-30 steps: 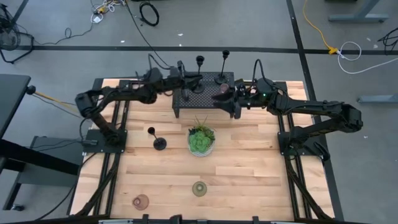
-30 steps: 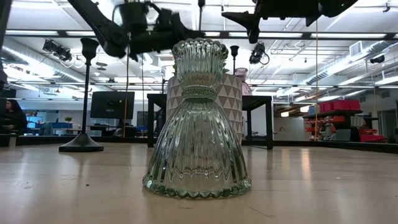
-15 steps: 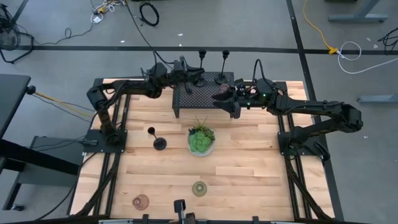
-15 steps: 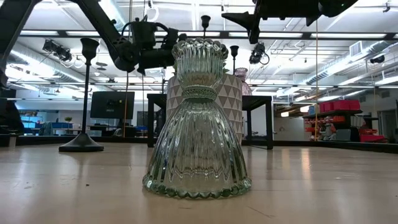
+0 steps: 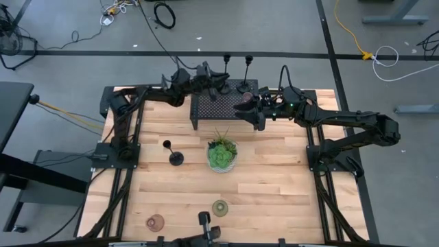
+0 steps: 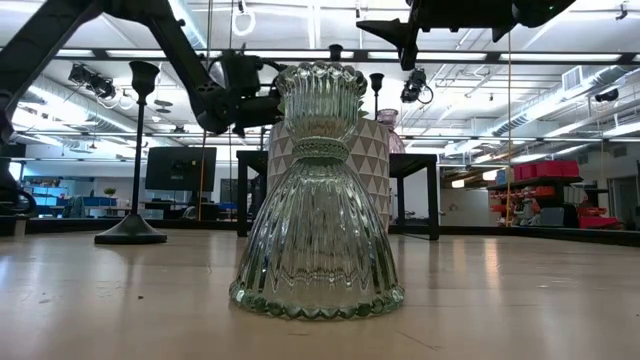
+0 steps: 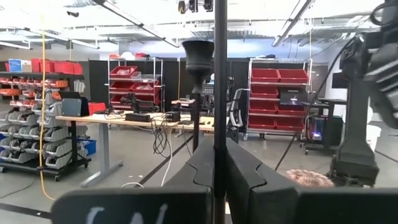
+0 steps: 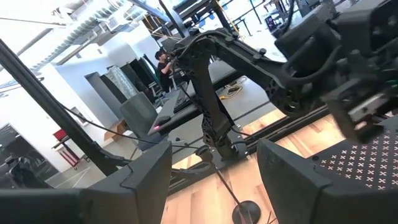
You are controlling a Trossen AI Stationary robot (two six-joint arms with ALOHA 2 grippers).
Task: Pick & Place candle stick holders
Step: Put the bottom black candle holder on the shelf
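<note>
My left gripper is at the far left of the black mesh rack, shut on the stem of a slim black candle stick holder that stands upright. A second holder stands on the rack by its round base. A third holder stands on the table by its base. My right gripper is open over the rack, beside a pink glass cup. A greenish glass cup and a pink cup rest on the table near the front edge. My left gripper pinches the holder's thin stem between its two fingers, coming level from the table's left, across the stem. The holder stays upright, its cup above the fingers. The gripper hides part of its base, so whether it rests on the rack I cannot tell.
A green plant in a bowl stands at the table's middle, in front of the rack. In the low view the greenish cup fills the middle and hides much behind it. The near half of the table has free room around the two cups.
My left gripper has gone toward the table's far edge and a little to the right, along the rack's far left side, carrying the holder upright with it. My right arm has kept still.
</note>
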